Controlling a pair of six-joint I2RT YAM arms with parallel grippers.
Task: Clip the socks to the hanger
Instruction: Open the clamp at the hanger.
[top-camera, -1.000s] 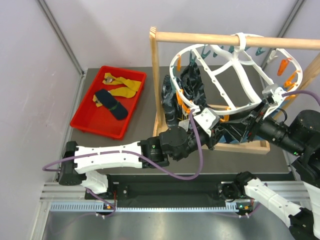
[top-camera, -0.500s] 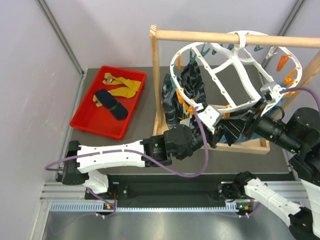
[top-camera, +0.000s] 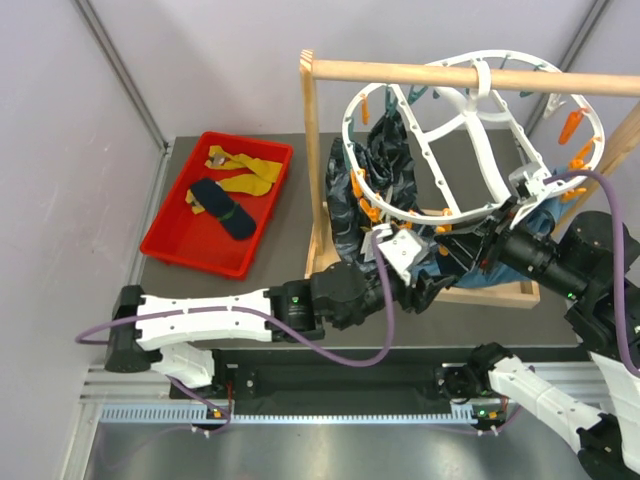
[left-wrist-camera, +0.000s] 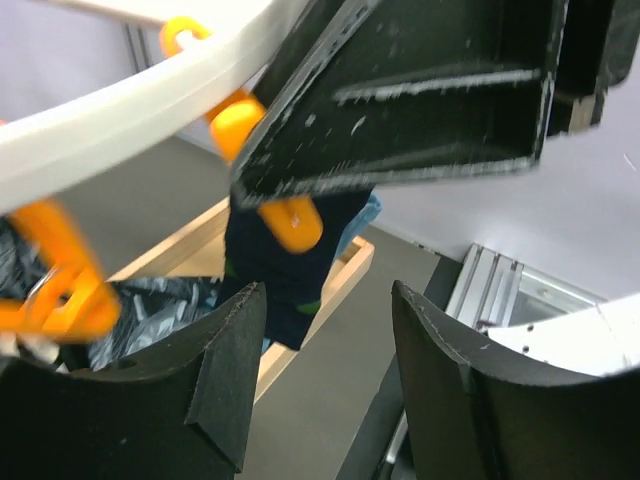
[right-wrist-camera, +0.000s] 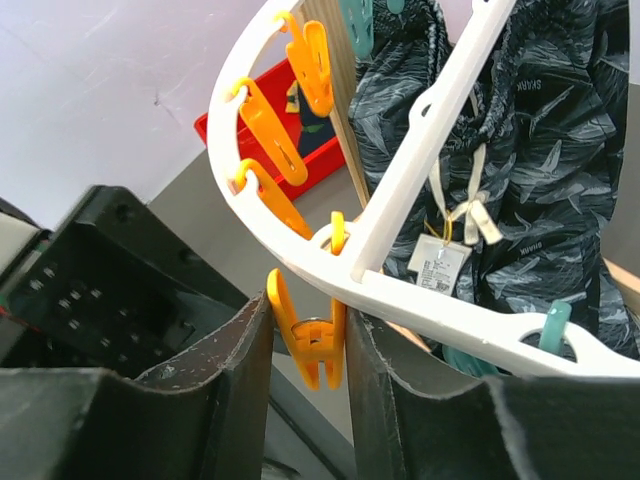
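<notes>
left jaws: spread wide, holding nothing
navy sock (left-wrist-camera: 268, 285): hanging off an orange clip (left-wrist-camera: 292, 222)
right jaws: pinching 1 orange peg (right-wrist-camera: 303, 345) under the hanger (right-wrist-camera: 430, 305) rim

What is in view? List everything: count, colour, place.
hanger: one, white, on rack rod
rack: one, wooden, right of table
pegs: many, orange and teal, hanger rim
hung sock: one, navy, hanging from hanger
tray: one, red, table's left
tray socks: mustard ones plus one navy, in tray
patterned cloth: one, dark, under hanger
blue cloth: one, blue, below hanger's right
left gripper: black, open, by hung sock
right gripper: black, shut on orange peg
</notes>
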